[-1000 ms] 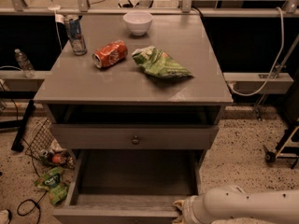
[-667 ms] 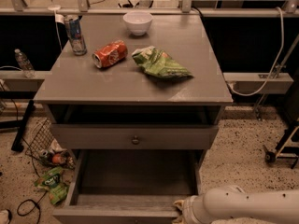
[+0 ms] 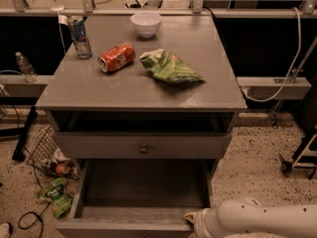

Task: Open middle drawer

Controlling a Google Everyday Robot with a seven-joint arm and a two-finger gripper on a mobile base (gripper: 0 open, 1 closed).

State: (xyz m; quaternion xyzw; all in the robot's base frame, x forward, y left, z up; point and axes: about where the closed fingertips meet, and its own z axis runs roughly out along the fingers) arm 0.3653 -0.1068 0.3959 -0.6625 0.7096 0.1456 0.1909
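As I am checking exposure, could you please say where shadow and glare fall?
Camera view: dim warm light; mild sheen on the tabletop; deep shadow beneath it; the tool, at the open drawer's front right, shows pale.

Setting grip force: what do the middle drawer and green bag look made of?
Middle drawer: likely painted wood or laminate, matte grey, even colour. Green bag: thin plastic or foil, creased, glossy. Tool sits at the drawer's front edge; the arm casing behind it is smooth and white, probably plastic.
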